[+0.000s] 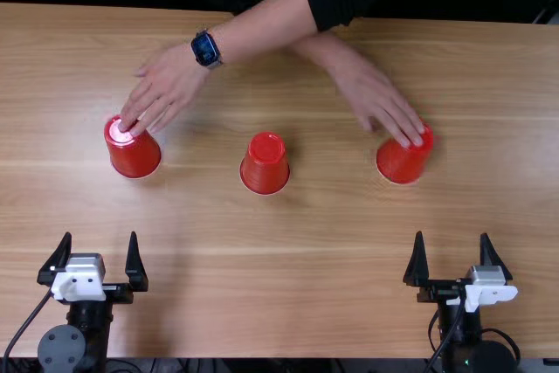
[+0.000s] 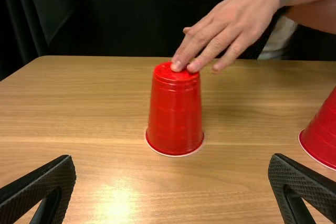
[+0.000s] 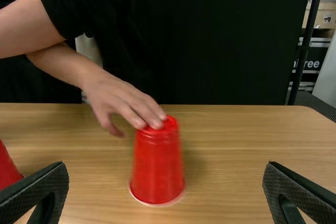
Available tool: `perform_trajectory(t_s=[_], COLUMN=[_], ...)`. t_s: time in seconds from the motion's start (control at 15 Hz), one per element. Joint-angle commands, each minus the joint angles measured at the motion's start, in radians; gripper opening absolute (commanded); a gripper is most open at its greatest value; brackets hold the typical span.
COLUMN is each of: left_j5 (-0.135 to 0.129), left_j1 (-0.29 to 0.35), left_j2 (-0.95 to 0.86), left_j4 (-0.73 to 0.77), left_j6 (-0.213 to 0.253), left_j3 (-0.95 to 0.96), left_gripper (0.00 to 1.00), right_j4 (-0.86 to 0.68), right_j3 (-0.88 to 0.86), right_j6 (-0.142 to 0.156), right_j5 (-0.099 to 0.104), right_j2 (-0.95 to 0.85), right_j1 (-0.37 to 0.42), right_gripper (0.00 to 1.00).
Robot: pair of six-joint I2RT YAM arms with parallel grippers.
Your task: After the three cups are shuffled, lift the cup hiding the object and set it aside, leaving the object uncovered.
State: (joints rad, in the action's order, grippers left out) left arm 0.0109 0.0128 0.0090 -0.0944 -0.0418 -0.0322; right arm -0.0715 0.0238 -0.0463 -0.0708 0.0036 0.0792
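Note:
Three red cups stand upside down in a row across the table. A person's arms are crossed: one hand (image 1: 162,85) with a wristwatch rests its fingertips on the left cup (image 1: 133,148), and the other hand (image 1: 380,98) presses on the right cup (image 1: 404,156). The middle cup (image 1: 265,163) is untouched. In the left wrist view the left cup (image 2: 175,111) is straight ahead, with the middle cup's edge (image 2: 321,137) beside it. The right cup (image 3: 156,163) stands ahead in the right wrist view. My left gripper (image 1: 96,255) and right gripper (image 1: 452,253) stand open near the table's front edge, nothing between their fingers.
The wooden table (image 1: 288,233) has bare room between the cups and the grippers. A dark curtain and a shelf frame (image 3: 307,35) lie behind the far edge.

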Motion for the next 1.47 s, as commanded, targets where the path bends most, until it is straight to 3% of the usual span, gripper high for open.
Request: perform_trajectory(t_s=[0.0, 1.2, 1.4], left_j5=[-0.009, -0.011, -0.02], left_j1=[-0.008, -0.01, -0.011], left_j2=[-0.009, -0.009, -0.009], left_j4=[-0.001, -0.001, 0.002], left_j6=[-0.004, 0.007, 0.009], left_j3=[0.032, 0.032, 0.032], left_gripper=[1.0, 1.0, 1.0], right_j4=[-0.005, 0.001, -0.005], right_j3=[-0.01, -0.015, -0.015], right_j6=[0.004, 0.004, 0.008], right_j5=[-0.012, -0.014, 0.001], right_j2=[-0.004, -0.004, -0.004], right_j1=[0.004, 0.001, 0.005], right_gripper=[1.0, 1.0, 1.0])
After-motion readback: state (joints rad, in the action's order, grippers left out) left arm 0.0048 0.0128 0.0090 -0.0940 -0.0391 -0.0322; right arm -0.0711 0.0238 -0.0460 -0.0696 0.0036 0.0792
